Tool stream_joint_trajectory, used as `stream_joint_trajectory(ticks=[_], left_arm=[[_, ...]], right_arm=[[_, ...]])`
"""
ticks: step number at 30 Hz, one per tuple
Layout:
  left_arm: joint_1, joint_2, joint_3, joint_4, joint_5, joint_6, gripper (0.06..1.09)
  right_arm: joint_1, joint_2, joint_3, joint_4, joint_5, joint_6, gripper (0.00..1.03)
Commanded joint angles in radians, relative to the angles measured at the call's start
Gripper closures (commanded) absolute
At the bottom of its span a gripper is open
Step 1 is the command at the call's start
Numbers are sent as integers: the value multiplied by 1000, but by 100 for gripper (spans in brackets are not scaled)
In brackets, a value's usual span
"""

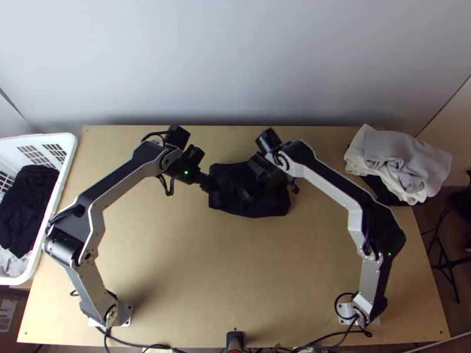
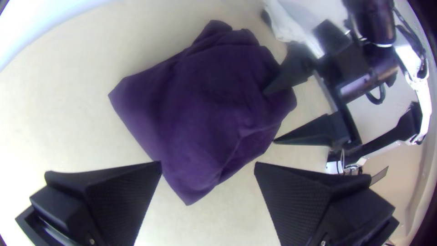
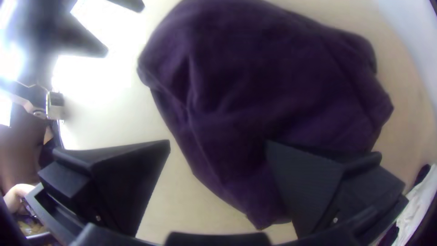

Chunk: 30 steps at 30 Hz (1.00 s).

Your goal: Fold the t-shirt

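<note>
Loosely bundled, the dark t-shirt (image 1: 265,206) lies on the tabletop (image 1: 235,270); the left end effector (image 1: 213,185) and right end effector (image 1: 254,186) both gape open near it.

In the middle of the top view, the right gripper (image 1: 268,172) is hiding part of the dark T-shirt (image 1: 232,206), its fingertips blending into the cloth. At that frame's far left, the edge is cutting off the white basket (image 1: 71,154). In the right wrist view, the left gripper (image 1: 212,185) is blurring and running out past the edge.
</note>
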Motion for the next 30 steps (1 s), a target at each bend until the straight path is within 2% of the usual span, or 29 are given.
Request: stream_joint_trajectory(ticks=[1,11,15,17,23,26,30], left_arm=[[-22,64,100,12,-11,-31,10],[-38,210,267,23,-24,-60,10],[-48,268,272,27,-24,-58,10],[-50,293,275,27,-24,-63,10],[-42,337,266,15,-24,-66,10],[-33,316,238,12,-24,-66,10],[-27,182,206,0,-24,-67,10]], right_arm=[[-30,14,-155,74,1,10,6],[-33,-206,-187,60,18,8,6],[-20,-281,-179,37,64,-13,6],[-6,-305,-178,37,115,-30,6],[77,-325,-213,37,355,-111,5],[109,-325,-237,62,424,-139,5],[135,-311,-288,137,446,-182,5]])
